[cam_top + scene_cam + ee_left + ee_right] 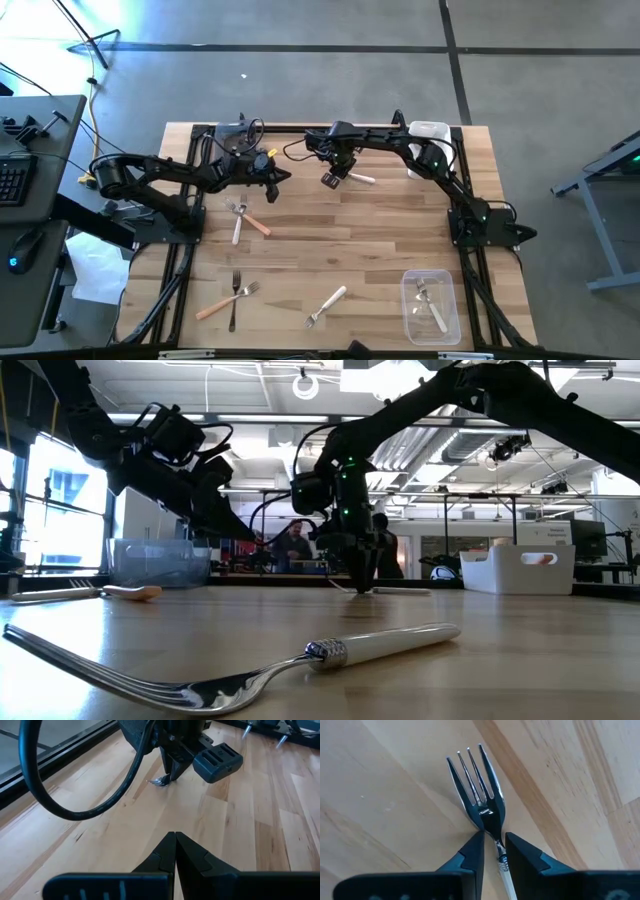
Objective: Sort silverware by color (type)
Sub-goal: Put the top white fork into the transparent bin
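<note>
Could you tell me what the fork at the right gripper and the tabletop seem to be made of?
The fork, its neck between the right gripper's part-open fingers, has tines that look like polished metal: mirror-bright with sharp reflections. Its white handle looks like glossy plastic or ceramic; I cannot tell which. The tabletop looks like light wood, butcher-block style: joined planks with visible grain and a smooth, faintly shiny finish.

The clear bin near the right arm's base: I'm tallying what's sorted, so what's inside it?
Inside the clear bin lie white-handled forks, apparently two, overlapping. Their overlap hides whether anything lies beneath them.
</note>
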`<act>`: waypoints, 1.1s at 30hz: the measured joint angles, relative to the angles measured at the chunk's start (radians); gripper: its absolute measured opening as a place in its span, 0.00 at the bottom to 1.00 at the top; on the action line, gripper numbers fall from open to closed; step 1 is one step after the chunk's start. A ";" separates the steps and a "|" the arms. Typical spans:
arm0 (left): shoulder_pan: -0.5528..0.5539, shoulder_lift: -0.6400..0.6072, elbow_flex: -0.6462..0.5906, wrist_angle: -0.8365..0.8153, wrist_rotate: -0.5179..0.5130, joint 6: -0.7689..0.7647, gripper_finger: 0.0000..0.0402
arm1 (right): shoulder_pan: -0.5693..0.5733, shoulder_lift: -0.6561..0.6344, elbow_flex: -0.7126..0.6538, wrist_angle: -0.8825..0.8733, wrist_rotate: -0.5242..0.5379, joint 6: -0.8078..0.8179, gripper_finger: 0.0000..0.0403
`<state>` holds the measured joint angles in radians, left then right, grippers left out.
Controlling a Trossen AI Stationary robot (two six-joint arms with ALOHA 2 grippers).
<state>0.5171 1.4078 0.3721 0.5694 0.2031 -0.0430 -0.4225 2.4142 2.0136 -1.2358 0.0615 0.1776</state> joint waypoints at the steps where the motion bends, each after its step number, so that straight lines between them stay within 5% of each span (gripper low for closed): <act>1: 0.000 0.000 0.000 0.003 0.000 -0.004 0.00 | 0.000 0.000 0.000 0.000 -0.005 0.000 0.16; 9: 0.000 0.000 0.000 0.009 0.000 -0.005 0.00 | 0.000 0.000 0.000 0.001 -0.035 -0.003 0.14; 17: 0.000 0.000 0.000 0.009 0.000 -0.005 0.00 | 0.000 0.000 0.000 0.004 -0.037 -0.003 0.01; 33: 0.000 0.000 0.000 0.010 0.000 0.003 0.00 | 0.010 -0.070 -0.002 -0.081 -0.100 0.080 0.00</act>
<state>0.5171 1.4075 0.3721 0.5793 0.2031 -0.0402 -0.4125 2.3445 2.0113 -1.3168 -0.0387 0.2574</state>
